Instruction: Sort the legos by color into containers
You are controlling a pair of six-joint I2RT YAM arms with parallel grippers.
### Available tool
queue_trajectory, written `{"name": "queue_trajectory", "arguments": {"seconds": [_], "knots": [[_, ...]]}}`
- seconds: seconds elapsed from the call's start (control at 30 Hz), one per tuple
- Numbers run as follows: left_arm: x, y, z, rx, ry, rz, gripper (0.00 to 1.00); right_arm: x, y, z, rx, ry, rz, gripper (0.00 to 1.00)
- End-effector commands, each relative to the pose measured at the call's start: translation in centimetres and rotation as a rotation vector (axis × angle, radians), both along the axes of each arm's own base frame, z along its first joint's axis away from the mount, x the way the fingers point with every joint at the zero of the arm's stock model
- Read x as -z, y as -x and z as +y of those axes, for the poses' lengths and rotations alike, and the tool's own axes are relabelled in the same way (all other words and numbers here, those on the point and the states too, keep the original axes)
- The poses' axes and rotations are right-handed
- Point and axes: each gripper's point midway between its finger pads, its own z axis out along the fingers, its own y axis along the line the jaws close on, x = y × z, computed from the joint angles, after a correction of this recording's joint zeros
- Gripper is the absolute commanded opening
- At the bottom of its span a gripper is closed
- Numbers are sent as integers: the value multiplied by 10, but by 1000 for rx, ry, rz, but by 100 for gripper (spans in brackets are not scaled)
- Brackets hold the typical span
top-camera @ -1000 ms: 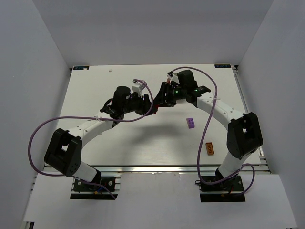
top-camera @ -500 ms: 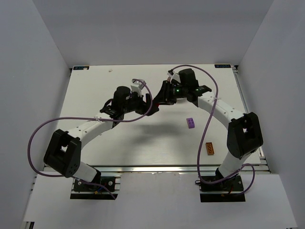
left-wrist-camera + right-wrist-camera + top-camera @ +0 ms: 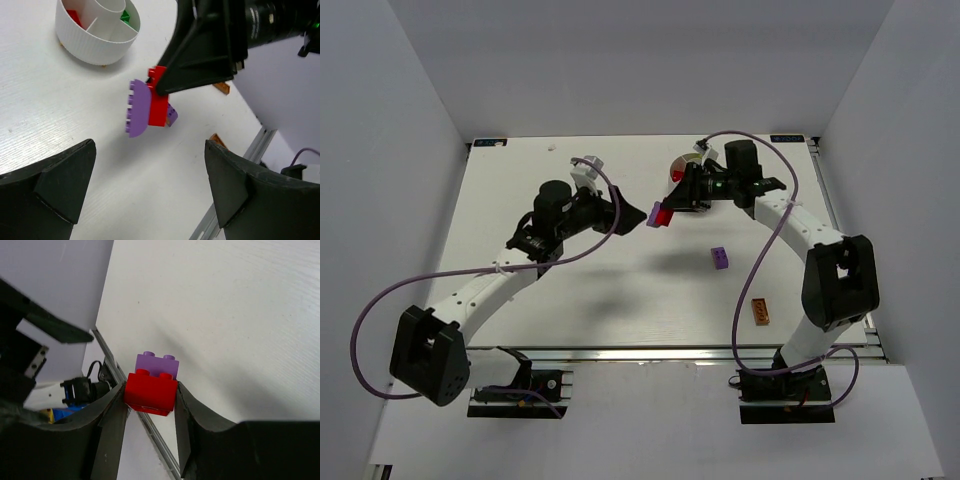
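Note:
My right gripper (image 3: 150, 396) is shut on a red lego (image 3: 151, 390), and a purple lego (image 3: 159, 363) is stuck to that brick's far side. In the top view this joined pair (image 3: 661, 214) hangs above the table's middle. My left gripper (image 3: 150, 190) is open and holds nothing; it sits just left of the pair (image 3: 150, 102). The round white dish of containers (image 3: 97, 37) stands behind, with a red lego (image 3: 73, 16) and a green lego (image 3: 125, 16) in separate wedges. In the top view the dish (image 3: 688, 157) is partly hidden by the right arm.
A loose purple lego (image 3: 720, 257) lies right of centre on the table. An orange lego (image 3: 760, 311) lies near the front right, close to the right arm's base. The table's metal front rail (image 3: 660, 353) runs along the near edge.
My left gripper has opened, let go of the joined bricks and moved up. The right arm has pulled right with the red and purple pair, uncovering the dish.

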Motion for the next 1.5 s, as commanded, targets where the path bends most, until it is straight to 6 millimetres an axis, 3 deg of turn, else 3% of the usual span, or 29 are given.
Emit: {"name": "queue_trajectory", "arguments": {"seconds": [0.0, 0.07, 0.13, 0.17, 0.4, 0.57, 0.73, 0.87, 1.47], "knots": [[-18, -6, 12, -57, 139, 73, 98, -42, 16, -7, -178, -97, -236, 0], [-28, -9, 5, -15, 209, 104, 98, -49, 29, -11, -249, -129, -298, 0], [-37, 2, -7, 86, 256, 100, 98, -59, 34, -17, -315, -155, -422, 0], [-52, 4, -12, 127, 308, 63, 97, -61, 45, -17, -373, -192, -434, 0], [-56, 30, -33, 380, 389, 93, 84, -84, 71, -19, -524, -289, -620, 0], [-69, 48, -35, 475, 460, 49, 83, -91, 78, -20, -555, -329, -602, 0], [-67, 52, -36, 502, 468, 58, 82, -101, 89, -20, -607, -371, -609, 0], [-82, 63, -36, 560, 522, 13, 81, -104, 93, -15, -626, -380, -612, 0], [-63, 63, -50, 594, 450, 82, 69, -109, 95, 0, -632, -387, -611, 0]]}}
